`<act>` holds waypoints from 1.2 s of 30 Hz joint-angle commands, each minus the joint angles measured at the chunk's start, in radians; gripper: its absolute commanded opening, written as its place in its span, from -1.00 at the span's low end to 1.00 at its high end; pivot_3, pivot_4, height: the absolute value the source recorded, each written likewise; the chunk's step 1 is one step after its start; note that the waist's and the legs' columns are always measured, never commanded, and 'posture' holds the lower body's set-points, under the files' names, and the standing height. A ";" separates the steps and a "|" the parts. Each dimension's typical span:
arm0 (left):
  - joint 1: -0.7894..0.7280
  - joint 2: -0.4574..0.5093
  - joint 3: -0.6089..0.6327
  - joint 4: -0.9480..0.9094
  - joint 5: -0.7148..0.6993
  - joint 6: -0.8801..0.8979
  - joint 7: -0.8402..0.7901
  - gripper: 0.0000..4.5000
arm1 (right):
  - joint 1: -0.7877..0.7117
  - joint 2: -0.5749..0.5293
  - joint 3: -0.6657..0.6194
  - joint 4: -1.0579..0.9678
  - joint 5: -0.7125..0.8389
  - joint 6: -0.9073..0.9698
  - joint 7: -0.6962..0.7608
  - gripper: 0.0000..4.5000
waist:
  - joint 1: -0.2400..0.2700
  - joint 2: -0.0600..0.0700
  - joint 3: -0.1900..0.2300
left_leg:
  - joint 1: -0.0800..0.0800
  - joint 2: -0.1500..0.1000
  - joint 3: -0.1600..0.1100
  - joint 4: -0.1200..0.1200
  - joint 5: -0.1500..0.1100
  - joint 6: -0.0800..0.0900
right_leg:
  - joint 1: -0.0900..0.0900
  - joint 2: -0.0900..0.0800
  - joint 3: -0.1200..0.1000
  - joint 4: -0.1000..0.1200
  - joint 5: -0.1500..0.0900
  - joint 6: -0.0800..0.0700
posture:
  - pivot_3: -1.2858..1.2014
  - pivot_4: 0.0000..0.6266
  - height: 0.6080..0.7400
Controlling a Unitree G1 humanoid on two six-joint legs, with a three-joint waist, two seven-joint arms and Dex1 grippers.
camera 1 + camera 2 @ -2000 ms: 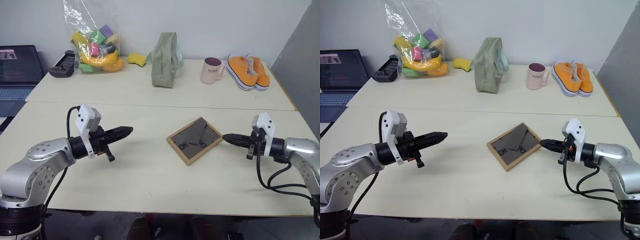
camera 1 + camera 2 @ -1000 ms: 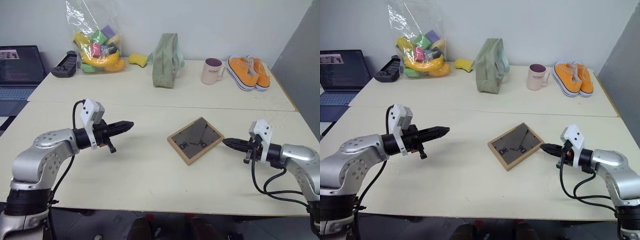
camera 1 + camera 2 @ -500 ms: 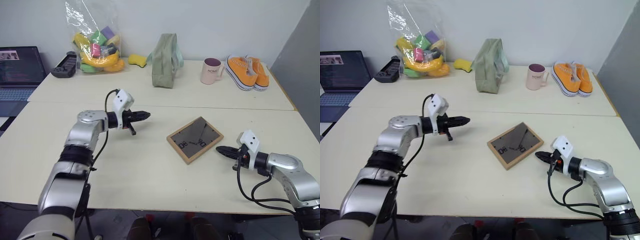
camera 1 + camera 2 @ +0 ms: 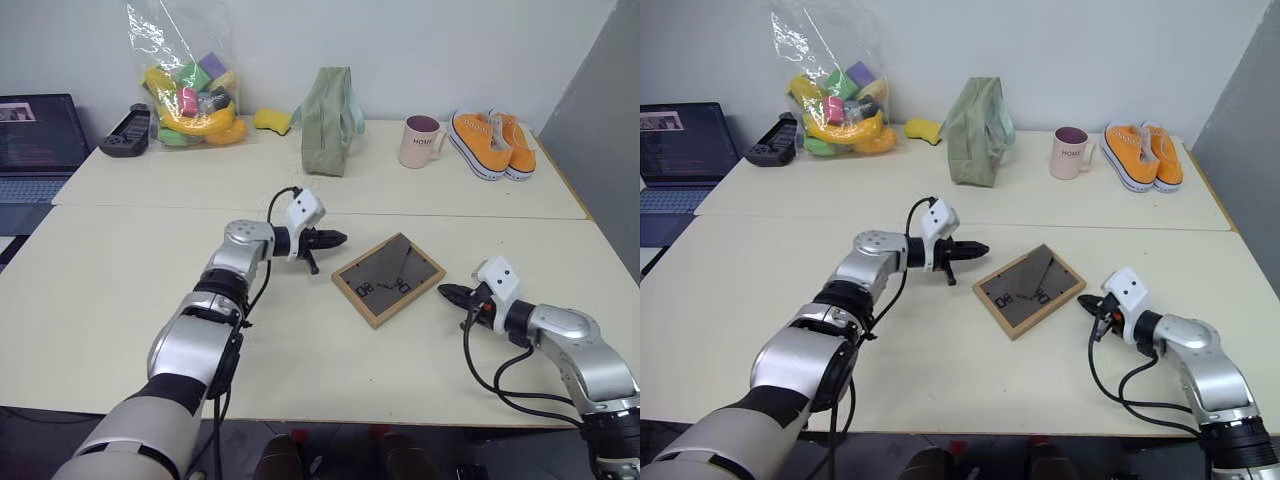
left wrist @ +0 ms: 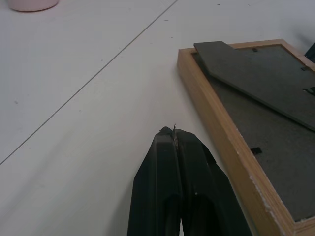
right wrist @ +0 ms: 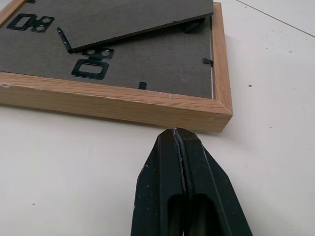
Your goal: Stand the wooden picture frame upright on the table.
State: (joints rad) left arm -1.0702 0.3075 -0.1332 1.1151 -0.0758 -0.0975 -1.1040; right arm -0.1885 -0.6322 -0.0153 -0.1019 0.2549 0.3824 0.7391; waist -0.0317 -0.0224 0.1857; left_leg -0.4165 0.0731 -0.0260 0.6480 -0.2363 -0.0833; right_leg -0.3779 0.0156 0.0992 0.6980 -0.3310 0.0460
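The wooden picture frame [image 4: 390, 280] lies flat on the table [image 4: 120, 300], back side up, with its dark grey back and stand flap showing. It sits turned like a diamond. My left gripper [image 4: 340, 239] is shut and empty, its tip low over the table just short of the frame's left edge [image 5: 216, 123]. My right gripper [image 4: 443, 291] is shut too, its tip right at the frame's right-hand edge [image 6: 123, 105]. Whether that tip touches the wood I cannot tell.
On the rear table stand a green bag [image 4: 328, 105], a pink mug [image 4: 420, 140], orange shoes [image 4: 497, 143], a plastic bag of toys [image 4: 188, 90] and a black controller [image 4: 125, 130]. A laptop [image 4: 35, 135] sits at far left. A seam separates the two tables.
My left arm has reached right and forward, bringing its shut gripper from the table's left part up to the frame. The right gripper sank slightly beside the frame. The frame has not moved.
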 commanded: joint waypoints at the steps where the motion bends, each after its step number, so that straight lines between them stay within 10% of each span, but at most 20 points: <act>1: -0.008 -0.035 0.007 -0.005 0.013 -0.021 -0.008 -0.98 | -0.013 0.004 -0.016 -0.003 -0.006 -0.015 -0.008 -1.00 | 0.001 0.000 0.000 | 0.000 0.000 0.000 0.000 0.000 0.000 | 0.000 0.000 0.000 0.000 0.000 0.000 | 0.03 -0.52 1.00; 21: 0.004 -0.051 -0.020 -0.021 0.134 0.162 0.201 -0.98 | -0.062 0.034 -0.019 -0.009 -0.022 -0.012 -0.035 -1.00 | 0.000 0.001 -0.001 | 0.002 -0.003 -0.004 0.000 0.004 0.005 | 0.003 -0.001 -0.001 0.002 0.000 0.001 | 0.03 -0.52 1.00; 36: 0.093 -0.111 -0.077 -0.347 0.088 0.456 0.002 -0.98 | -0.141 0.076 0.038 0.107 -0.084 -0.058 -0.039 -1.00 | -0.004 0.001 -0.001 | 0.002 -0.006 -0.007 -0.001 0.006 0.007 | 0.004 -0.002 0.000 0.003 0.000 0.001 | 0.03 -0.52 1.00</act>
State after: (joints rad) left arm -0.9803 0.2071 -0.1930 0.8506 0.0407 0.3161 -1.0638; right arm -0.2971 -0.5686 0.0078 0.0214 0.1714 0.3539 0.6926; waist -0.0362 -0.0212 0.1850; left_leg -0.4150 0.0672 -0.0333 0.6472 -0.2298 -0.0770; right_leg -0.3743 0.0139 0.0992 0.7016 -0.3305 0.0468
